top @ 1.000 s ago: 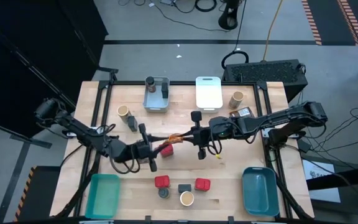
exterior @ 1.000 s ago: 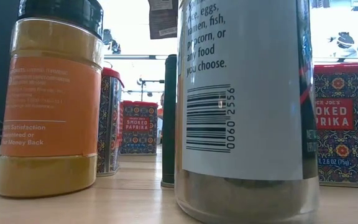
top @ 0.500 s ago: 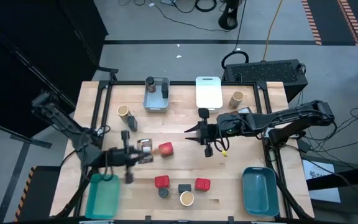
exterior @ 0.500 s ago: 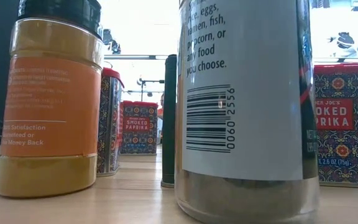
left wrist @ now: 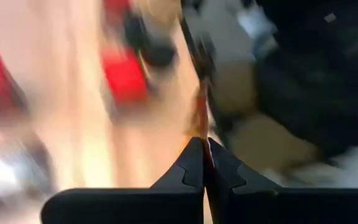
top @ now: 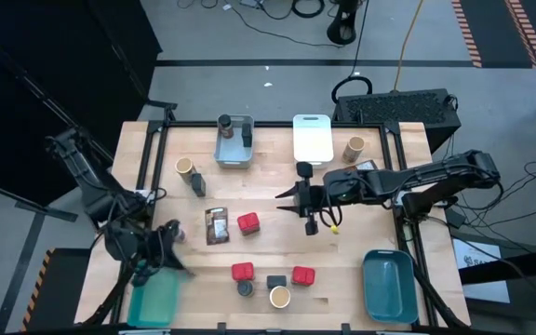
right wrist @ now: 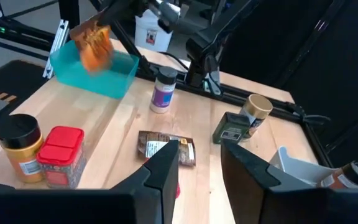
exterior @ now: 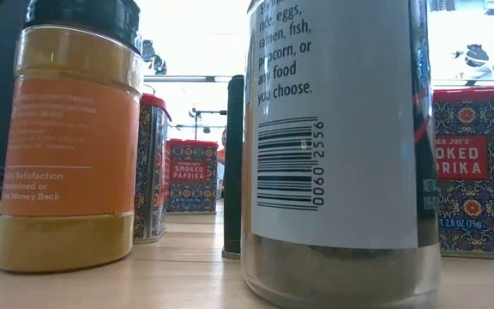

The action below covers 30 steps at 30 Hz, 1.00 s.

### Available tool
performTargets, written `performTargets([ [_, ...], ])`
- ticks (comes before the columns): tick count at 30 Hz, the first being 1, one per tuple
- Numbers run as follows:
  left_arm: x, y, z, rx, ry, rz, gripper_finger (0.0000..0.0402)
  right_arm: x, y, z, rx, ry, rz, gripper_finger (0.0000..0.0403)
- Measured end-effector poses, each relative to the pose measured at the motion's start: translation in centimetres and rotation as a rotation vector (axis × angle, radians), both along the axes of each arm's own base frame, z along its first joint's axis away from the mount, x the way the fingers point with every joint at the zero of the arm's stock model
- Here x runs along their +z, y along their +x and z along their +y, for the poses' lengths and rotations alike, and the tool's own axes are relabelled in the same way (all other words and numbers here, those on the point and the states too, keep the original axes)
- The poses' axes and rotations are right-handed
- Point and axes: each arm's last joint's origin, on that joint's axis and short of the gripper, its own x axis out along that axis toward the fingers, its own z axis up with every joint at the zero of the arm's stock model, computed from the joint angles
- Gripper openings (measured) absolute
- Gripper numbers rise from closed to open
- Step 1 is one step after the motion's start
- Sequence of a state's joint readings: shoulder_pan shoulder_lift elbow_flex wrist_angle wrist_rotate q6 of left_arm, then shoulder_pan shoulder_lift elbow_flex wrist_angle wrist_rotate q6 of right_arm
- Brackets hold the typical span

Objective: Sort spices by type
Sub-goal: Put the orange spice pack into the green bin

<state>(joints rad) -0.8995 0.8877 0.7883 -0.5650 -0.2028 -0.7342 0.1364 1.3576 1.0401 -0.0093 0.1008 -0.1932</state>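
Observation:
My left gripper (top: 156, 256) hangs over the teal bin (top: 154, 296) at the table's near left corner, shut on an orange-brown packet (right wrist: 92, 46). My right gripper (top: 287, 200) hovers open over mid-table with nothing between its fingers. Another brown packet (top: 216, 225) lies flat on the table beside a red tin (top: 247, 221). Two more red tins (top: 242, 272) (top: 302, 275), a dark jar (top: 246, 288) and a tan-topped jar (top: 279, 297) stand near the front edge. The low view shows only spice jars and tins up close. My left gripper pinches one edge of the orange-brown packet (left wrist: 201, 124) between its two shut fingers. The packet is seen edge-on, sticking out past the fingertips. It is lifted clear, above the teal bin (right wrist: 98, 71).
A grey bin (top: 234, 141) holding jars and a white bin (top: 312, 138) sit at the far edge, a blue bin (top: 387, 284) at the near right. A tan-topped jar (top: 185, 167), a dark box (top: 198, 181) and a small white jar (right wrist: 163, 90) stand on the left half.
Both grippers met on the orange packet at mid-table. My right gripper has opened and let go, drawing back slightly toward the right edge. My left gripper has swung fast toward the near left corner, turning as it went, and carried the packet over the teal bin.

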Motion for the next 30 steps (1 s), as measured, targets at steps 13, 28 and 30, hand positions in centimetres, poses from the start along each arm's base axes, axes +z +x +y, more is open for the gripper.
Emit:
performTargets([
  [13,-2.3,-3.0,0.3,0.121,-0.059,0.569,0.0,0.3,0.1,0.0,-0.008,0.016,-0.027,0.0105],
  [28,-3.4,-2.3,0.1,0.325,-0.012,0.586,0.0018,0.2,0.1,0.0,-0.008,0.02,-0.025,0.0105],
  [30,-3.4,-2.2,0.1,0.375,-0.048,0.614,0.0019,0.2,0.1,0.0,-0.008,0.02,-0.025,0.0105],
])
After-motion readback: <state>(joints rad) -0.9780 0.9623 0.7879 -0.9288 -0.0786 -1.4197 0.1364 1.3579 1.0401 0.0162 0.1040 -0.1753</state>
